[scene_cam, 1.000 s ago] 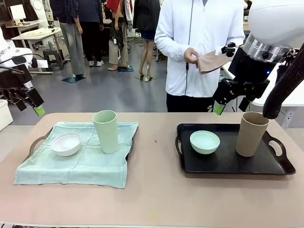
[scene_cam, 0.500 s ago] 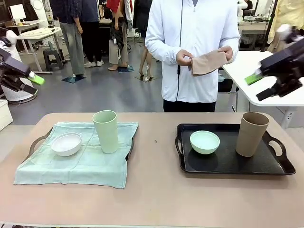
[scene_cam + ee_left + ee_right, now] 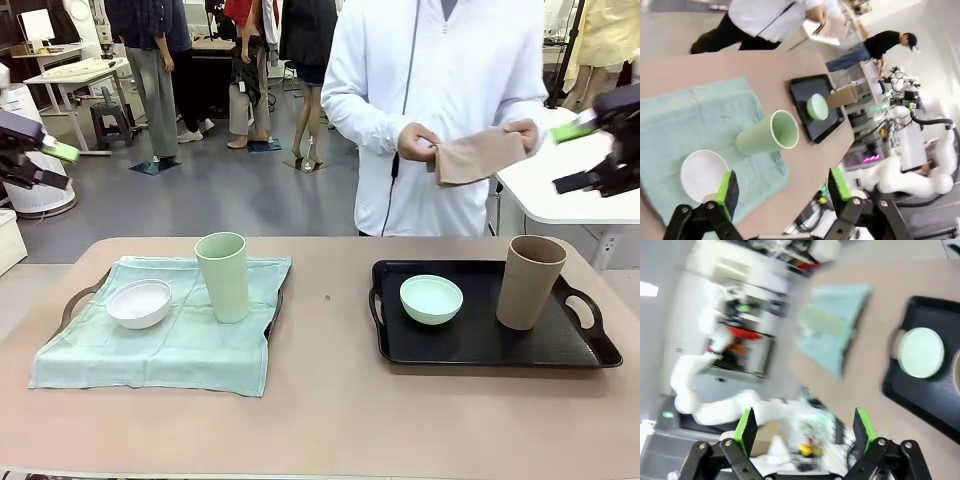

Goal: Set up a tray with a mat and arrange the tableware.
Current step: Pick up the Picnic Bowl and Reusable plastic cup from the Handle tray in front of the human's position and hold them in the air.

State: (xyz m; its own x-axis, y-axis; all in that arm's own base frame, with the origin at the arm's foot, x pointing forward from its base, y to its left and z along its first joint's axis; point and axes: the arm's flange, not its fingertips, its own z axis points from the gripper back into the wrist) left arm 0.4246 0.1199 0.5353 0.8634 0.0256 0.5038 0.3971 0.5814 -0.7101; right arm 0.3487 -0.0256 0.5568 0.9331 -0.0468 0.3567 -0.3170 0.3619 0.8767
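On the near tabletop (image 3: 330, 420), a pale green mat (image 3: 180, 350) covers the left tray (image 3: 82, 297). The white bowl (image 3: 139, 303) sits on it, left of the upright pale green tumbler (image 3: 223, 276). To the right, the black tray (image 3: 480, 345) holds the mint green bowl (image 3: 431, 299) and the tan-brown tumbler (image 3: 528, 282). Farther back, the left fingers (image 3: 60, 152) and right fingers (image 3: 572, 130) hang raised at either side, spread wide and empty. Beyond, a person (image 3: 430, 90) holds a tan cloth (image 3: 480, 155).

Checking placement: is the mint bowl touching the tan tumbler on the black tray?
Apart. Front view shows bare tray between mint bowl and tan tumbler.
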